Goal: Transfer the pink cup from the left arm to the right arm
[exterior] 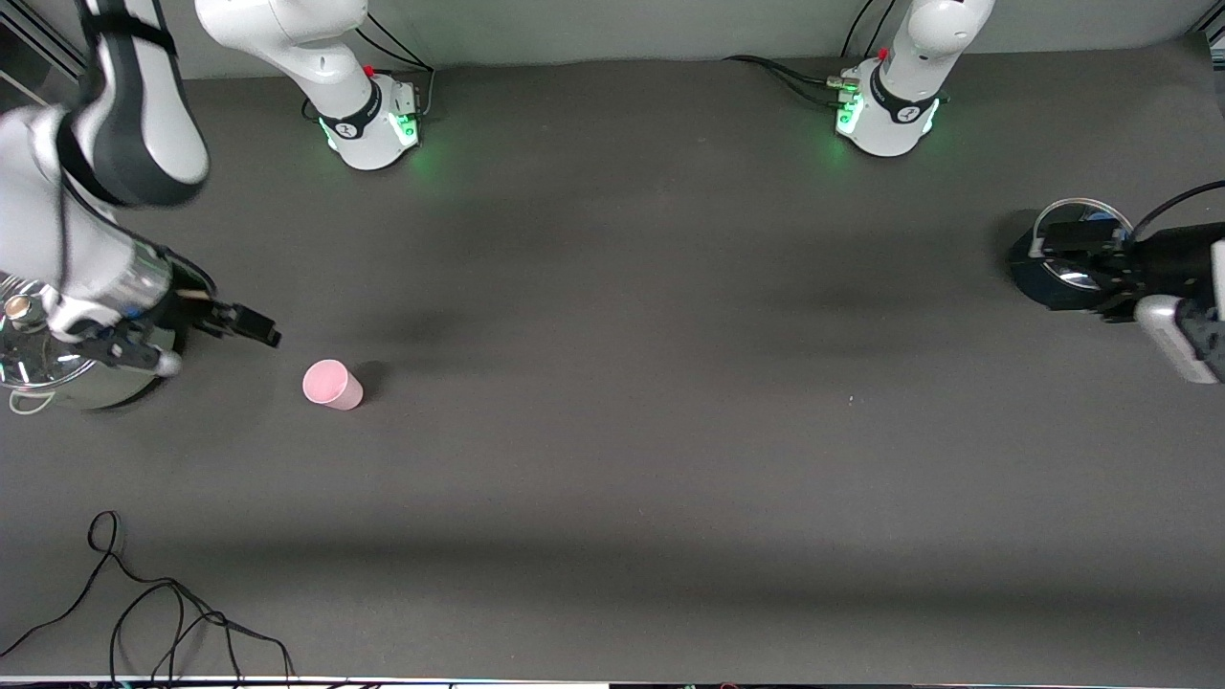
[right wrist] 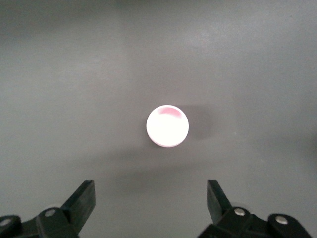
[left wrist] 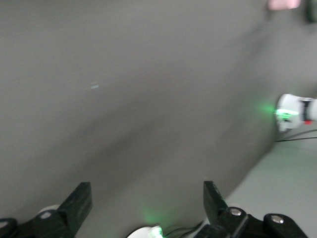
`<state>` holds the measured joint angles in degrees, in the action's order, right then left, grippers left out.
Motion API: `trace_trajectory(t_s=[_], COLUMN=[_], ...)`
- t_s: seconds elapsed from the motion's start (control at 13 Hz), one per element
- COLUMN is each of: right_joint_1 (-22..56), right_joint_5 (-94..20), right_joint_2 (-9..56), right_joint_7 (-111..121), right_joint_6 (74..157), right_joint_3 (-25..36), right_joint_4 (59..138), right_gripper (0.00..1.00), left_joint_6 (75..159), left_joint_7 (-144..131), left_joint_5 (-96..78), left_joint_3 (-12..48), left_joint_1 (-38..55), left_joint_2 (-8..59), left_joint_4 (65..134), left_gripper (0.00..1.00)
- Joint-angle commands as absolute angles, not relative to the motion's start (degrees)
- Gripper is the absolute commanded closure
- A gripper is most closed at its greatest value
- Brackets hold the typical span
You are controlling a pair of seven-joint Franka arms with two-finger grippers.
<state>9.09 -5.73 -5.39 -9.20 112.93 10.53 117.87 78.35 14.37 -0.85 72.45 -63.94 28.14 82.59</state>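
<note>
The pink cup (exterior: 332, 385) stands upright on the dark table, toward the right arm's end, with nothing touching it. My right gripper (exterior: 211, 340) hovers just beside it, over the edge of a silver pot, fingers spread wide and empty. In the right wrist view the pink cup (right wrist: 167, 126) shows mouth-up ahead of the open right gripper (right wrist: 151, 191). My left gripper (exterior: 1053, 263) is moving high over a dark pot at the left arm's end. In the left wrist view the left gripper (left wrist: 147, 191) is open and empty, and the pink cup (left wrist: 283, 4) shows only as a small pink patch at the frame's edge.
A silver pot (exterior: 57, 378) stands under the right arm's wrist. A dark pot with a glass lid (exterior: 1043, 282) sits under the left gripper. A loose black cable (exterior: 144, 612) lies near the table edge closest to the front camera. The arm bases (exterior: 373, 124) (exterior: 885, 120) stand along the table's back edge.
</note>
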Motion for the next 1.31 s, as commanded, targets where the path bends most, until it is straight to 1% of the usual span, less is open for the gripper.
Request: trace_trajectory(t_s=[0.0, 0.15, 0.23, 0.31, 0.54, 0.92, 1.0, 1.08, 1.23], right_joint_1=[9.8, 9.8, 9.7, 9.2, 9.4, 9.7, 9.6, 9.6, 9.1], right_joint_5=[0.4, 2.7, 2.7, 2.7, 2.0, 2.0, 2.0, 2.0, 2.0], right_joint_2=[-9.9, -8.8, -8.1, -7.7, -6.9, -6.9, -7.0, -7.0, -6.7], right_joint_7=[-10.5, -10.5, -10.3, -9.9, -9.8, -9.8, -9.8, -9.8, -9.7], right_joint_6=[101.4, 91.7, 88.9, 87.7, 87.8, 87.7, 87.6, 87.6, 87.6], right_joint_3=[10.8, 10.5, 10.7, 10.9, 12.2, 12.2, 12.2, 12.2, 11.7], right_joint_4=[111.1, 102.7, 100.4, 99.8, 99.8, 99.9, 100.1, 100.1, 99.9], right_gripper=[0.0, 0.0, 0.0, 0.0, 0.0, 0.0, 0.0, 0.0, 0.0], left_joint_6=[74.2, 72.5, 72.9, 72.9, 73.9, 75.1, 74.7, 74.4, 74.7], left_joint_7=[12.4, 10.7, 10.4, 10.4, 10.4, 7.5, 7.5, 7.4, 7.5], left_joint_5=[6.7, 11.2, 11.5, 11.7, 11.4, 11.4, 11.4, 11.4, 10.5], left_joint_3=[71.5, 71.9, 72.4, 72.6, 72.3, 71.5, 69.5, 65.0, 53.6], left_joint_1=[-63.6, -65.6, -67.7, -69.2, -71.1, -70.1, -67.8, -63.1, -52.4], left_joint_2=[26.2, 25.8, 25.3, 24.2, 16.9, 12.0, 11.5, 10.8, 7.1], left_joint_4=[79.1, 78.4, 78.4, 78.4, 79.0, 80.9, 80.9, 80.8, 80.9], left_gripper=[0.0, 0.0, 0.0, 0.0, 0.0, 0.0, 0.0, 0.0, 0.0])
